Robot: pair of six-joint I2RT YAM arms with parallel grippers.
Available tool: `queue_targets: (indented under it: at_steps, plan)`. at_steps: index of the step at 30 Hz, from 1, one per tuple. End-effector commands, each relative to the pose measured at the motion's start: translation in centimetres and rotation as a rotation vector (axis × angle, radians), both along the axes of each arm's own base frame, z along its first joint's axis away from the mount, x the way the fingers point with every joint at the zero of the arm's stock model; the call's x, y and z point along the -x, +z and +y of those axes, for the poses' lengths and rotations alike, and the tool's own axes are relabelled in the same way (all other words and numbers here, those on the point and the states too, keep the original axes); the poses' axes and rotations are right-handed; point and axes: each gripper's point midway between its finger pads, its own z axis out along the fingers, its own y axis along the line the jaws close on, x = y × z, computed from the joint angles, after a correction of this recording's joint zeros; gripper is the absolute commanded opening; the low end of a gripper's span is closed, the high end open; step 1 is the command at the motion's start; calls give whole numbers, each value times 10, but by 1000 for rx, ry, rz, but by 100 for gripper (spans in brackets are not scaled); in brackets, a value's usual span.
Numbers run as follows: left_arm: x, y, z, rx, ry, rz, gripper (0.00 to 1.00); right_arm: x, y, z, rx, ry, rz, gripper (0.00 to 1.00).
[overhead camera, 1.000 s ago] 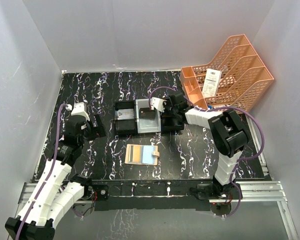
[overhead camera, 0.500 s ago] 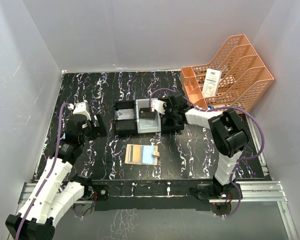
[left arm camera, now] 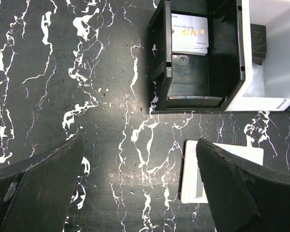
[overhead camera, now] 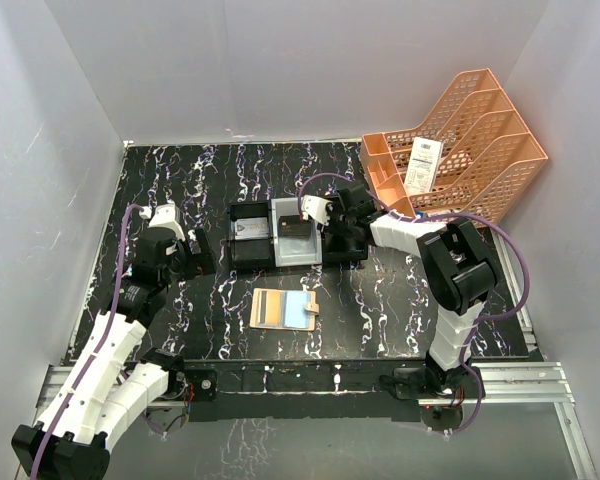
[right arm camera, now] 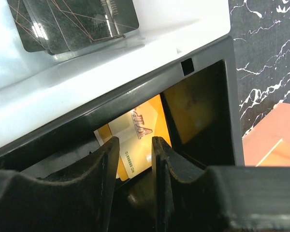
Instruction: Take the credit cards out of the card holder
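On the black marbled counter (overhead camera: 180, 180), the tan card holder (overhead camera: 283, 310) lay open and flat near the front edge, between the two arms and just in front of a three-compartment tray (overhead camera: 280, 262). Its brown snap tab (overhead camera: 315, 308) pointed right. Whether any cards sat in its pale blue slots could not be made out.

Stacks of credit cards lay in the tray, one kind to a compartment. Silvery cards marked "VIP" rested in the left black section, black cards (right arm camera: 82, 17) lay in the pale middle one, and gold cards (right arm camera: 144, 118) leaned in the right black section.

The right tool (right arm camera: 134, 142) reached into that right section with its fingers (right arm camera: 104, 179) a narrow gap apart. A gold card's face showed beyond the gap, and the fingers pinched nothing.

The left tool (left arm camera: 140, 142) hung over bare counter, left of the tray and well apart from the card holder. It was spread wide and held nothing.

At the far right corner an orange file rack (overhead camera: 470, 140) stood tilted against the wall, with a white receipt (overhead camera: 422, 165) tucked in one of its slots.
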Motion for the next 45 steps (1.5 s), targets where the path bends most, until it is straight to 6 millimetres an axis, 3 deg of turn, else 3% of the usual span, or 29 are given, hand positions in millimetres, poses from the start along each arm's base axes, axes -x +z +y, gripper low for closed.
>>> queue_targets:
  at_steps: [1,4,7,11,17,20,23,25,30,35,36,40,43,45]
  plan:
    - [-2,3,-2,8,-19,-17,99,-15,41,8,-63,1,-75,32]
    - [-3,3,-3,10,-24,-15,99,-16,49,8,-79,-12,-81,32]
    - [-3,2,-5,13,-30,-12,99,-17,71,11,-140,-38,-113,33]
    - [-3,2,-5,14,-34,-13,99,-14,126,18,-299,-74,-196,33]
    - [-2,4,-5,15,-31,-23,99,5,186,16,-573,-181,-241,38]
    - [-2,5,-4,14,-27,-30,99,17,213,7,-744,-292,-252,54]
    - [-2,6,-3,14,-24,-34,99,18,236,-22,-942,-563,-248,85]
    - [-2,7,-2,14,-19,-37,99,21,242,-34,-1006,-692,-217,97]
    - [-2,8,-1,16,-12,-41,99,46,257,-31,-1182,-803,-44,98]
    - [-2,9,-1,17,-8,-46,99,100,266,1,-1412,-602,190,98]
    - [-1,9,-1,16,-7,-46,99,114,278,6,-1514,-549,238,98]
    - [-1,8,1,14,2,-41,99,149,253,30,-1688,-523,609,98]
    - [-1,4,2,6,14,-24,99,173,233,68,-1603,-462,843,98]
    - [-2,2,3,2,21,-13,99,183,212,87,-1517,-524,875,98]
